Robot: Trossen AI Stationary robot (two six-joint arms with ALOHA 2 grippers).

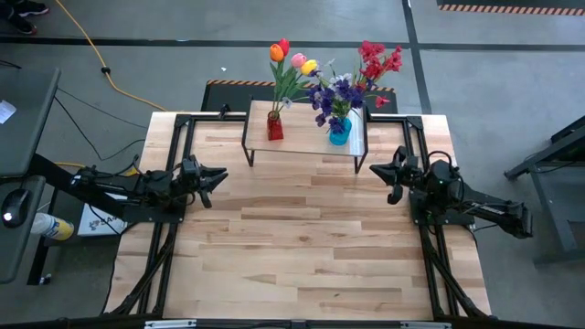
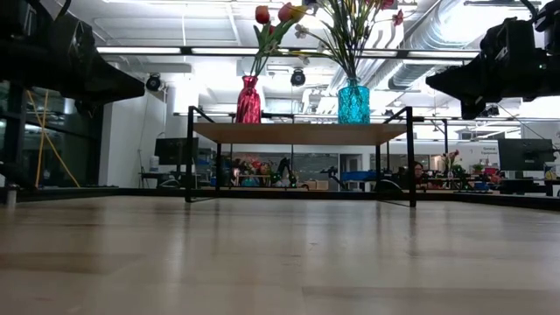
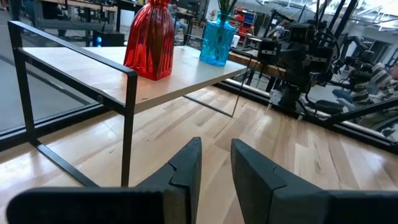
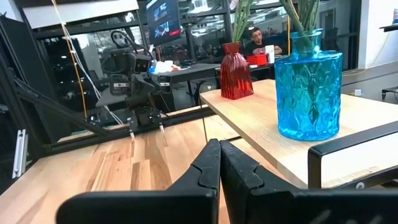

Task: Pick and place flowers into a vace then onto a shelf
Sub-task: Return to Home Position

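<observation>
Both vases are already set on the shelf (image 1: pixel 306 142), which stands at 12 o'clock on the counter (image 1: pixel 302 247): the red vase (image 1: pixel 274 126) with the tulips (image 1: pixel 292 57) toward 11, the blue vase (image 1: pixel 339 133) with the purple spray (image 1: pixel 335 93) and the red blossom spray (image 1: pixel 378 60) toward 1. What is left, it is judged, is only the retreat to rest. The left arm (image 1: pixel 155 187) lies at 9 o'clock and the right arm (image 1: pixel 448 194) at 3 o'clock, each pointed inward and well apart from the shelf. The left jaws are seen parted by a narrow gap with nothing between them; the right jaws are pressed together, also empty. The retreat is best made outward and away from 12 o'clock, so that the shelf's thin black legs and the overhanging leaves are never approached. The fingertips should be kept lifted off the counter, and the two arms should not be swung toward each other. Some things cannot be made out. The blossoms are cut off at the edge of the low view and are missing from both wrist views, where only stems and vases show. How deep the stems sit cannot be judged through the red vase, and white blossoms can hardly be separated from the purple ones. A person (image 4: pixel 254 38) is glimpsed far off in the room — partly hidden by the red vase.
</observation>
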